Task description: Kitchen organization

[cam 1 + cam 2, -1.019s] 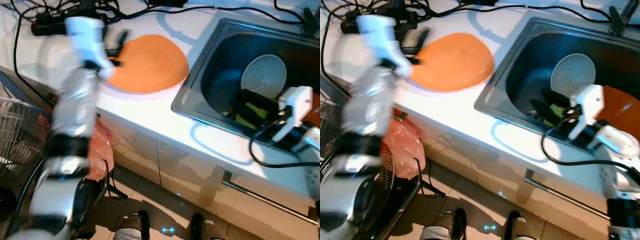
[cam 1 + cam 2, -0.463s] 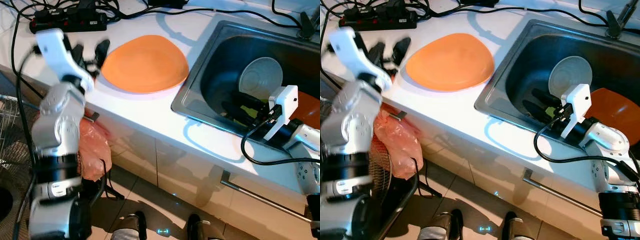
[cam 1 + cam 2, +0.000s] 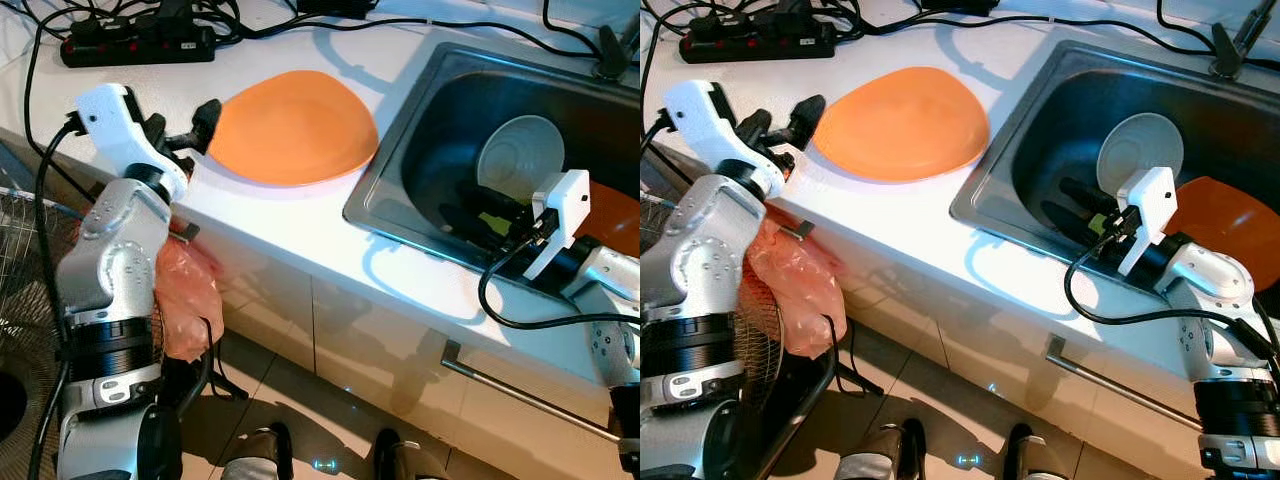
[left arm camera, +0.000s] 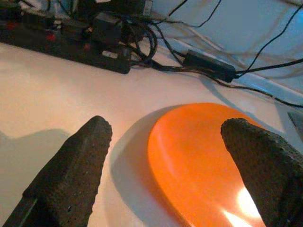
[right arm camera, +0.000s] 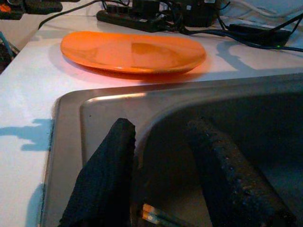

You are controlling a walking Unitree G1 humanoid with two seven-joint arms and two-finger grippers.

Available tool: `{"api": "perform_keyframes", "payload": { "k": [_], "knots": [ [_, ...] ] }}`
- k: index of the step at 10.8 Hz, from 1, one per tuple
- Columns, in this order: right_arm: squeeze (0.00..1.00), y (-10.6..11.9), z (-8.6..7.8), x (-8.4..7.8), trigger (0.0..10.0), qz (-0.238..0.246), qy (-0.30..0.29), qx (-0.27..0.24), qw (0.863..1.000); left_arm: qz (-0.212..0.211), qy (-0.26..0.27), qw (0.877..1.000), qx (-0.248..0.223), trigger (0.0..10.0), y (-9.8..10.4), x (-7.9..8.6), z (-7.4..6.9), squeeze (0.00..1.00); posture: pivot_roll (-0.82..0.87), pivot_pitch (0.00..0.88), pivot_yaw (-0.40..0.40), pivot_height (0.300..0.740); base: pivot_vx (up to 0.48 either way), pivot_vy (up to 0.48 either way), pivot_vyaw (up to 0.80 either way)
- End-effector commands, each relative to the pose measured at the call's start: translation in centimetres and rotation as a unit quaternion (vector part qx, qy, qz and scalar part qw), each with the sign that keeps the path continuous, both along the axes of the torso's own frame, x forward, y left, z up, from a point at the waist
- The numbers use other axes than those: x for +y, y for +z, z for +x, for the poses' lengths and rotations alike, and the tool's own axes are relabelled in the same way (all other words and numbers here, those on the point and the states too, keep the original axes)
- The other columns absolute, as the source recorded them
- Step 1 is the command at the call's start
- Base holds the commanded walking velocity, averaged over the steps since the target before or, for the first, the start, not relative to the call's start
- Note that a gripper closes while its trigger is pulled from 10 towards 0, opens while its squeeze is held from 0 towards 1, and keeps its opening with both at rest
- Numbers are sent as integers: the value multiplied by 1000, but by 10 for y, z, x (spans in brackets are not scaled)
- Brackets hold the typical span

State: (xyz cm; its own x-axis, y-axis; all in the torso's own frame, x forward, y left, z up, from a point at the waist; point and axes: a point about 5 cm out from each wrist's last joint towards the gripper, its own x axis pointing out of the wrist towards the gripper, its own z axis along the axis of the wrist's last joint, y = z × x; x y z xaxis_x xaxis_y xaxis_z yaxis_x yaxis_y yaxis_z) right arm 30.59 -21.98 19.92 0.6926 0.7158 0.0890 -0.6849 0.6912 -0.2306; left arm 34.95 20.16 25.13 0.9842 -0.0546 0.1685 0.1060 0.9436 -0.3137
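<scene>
- Orange plate (image 3: 290, 125): lying flat on the white counter (image 3: 300, 225), just beside the sink (image 3: 400, 215) on its left side. Nothing is resting on it. I am reading it as the piece to be put in order.
- Left gripper (image 3: 180, 125): I am holding it level with the counter at the plate's far edge from the sink. The fingers (image 4: 71, 165) are spread wide and have nothing between them. In the left wrist view the plate rim is sitting in the gap between them, nearer one finger. I judge this low, flat approach is meant to let one finger slide under the rim, since a flat plate gives no other grip.
- Right gripper (image 3: 1075, 205): I am keeping it level just above the sink, over the near wall. Its fingers (image 5: 99, 179) are parted with a moderate gap and holding nothing.
- Inside the sink: a pale bowl (image 3: 530, 150) is leaning toward the back, a second orange dish (image 3: 1220, 215) is lying on the side away from the plate, and something yellow-green (image 3: 495, 220) is lying below the right gripper. I cannot tell what that item is.
- A black power strip (image 3: 135, 45) and tangled cables (image 3: 420, 15) are lying behind the plate, well apart from the sink basin. I am treating them as a snag risk if the left arm lifts backward.
- Judgement: the grasp on the plate is not yet made. Next I would close the left fingers on the rim gently, as a smooth plate may slide away across the counter.
</scene>
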Motion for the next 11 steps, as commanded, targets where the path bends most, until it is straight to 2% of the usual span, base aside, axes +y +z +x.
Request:
{"api": "perform_keyframes", "payload": {
  "k": [1,2,4,6,10,11],
  "knots": [
    [0,-9,-1,1,10000,-7,7,16,1000,-12,8,1000,20,10000,-7,5,-4,0,77,197,34,740,0,0,0],
    [0,-8,-1,1,10000,-7,10,16,1000,-32,1,999,37,10000,-11,4,-5,0,77,197,34,740,0,0,0],
    [0,-9,-1,2,10000,-9,12,16,1000,-46,-2,996,70,10000,-20,5,-2,0,71,182,36,740,0,0,0],
    [0,-9,-2,3,10000,-9,15,16,1000,-60,-20,995,76,10000,-22,5,1,0,67,177,39,740,0,0,0],
    [0,-11,-4,4,10000,-10,20,17,1000,-108,-60,988,87,10000,-8,-10,6,0,56,169,43,740,0,0,0],
    [0,-11,-4,4,10000,-10,20,18,1000,-107,-64,988,93,10000,-9,-12,8,0,53,169,45,740,0,0,0]
  ]
}}
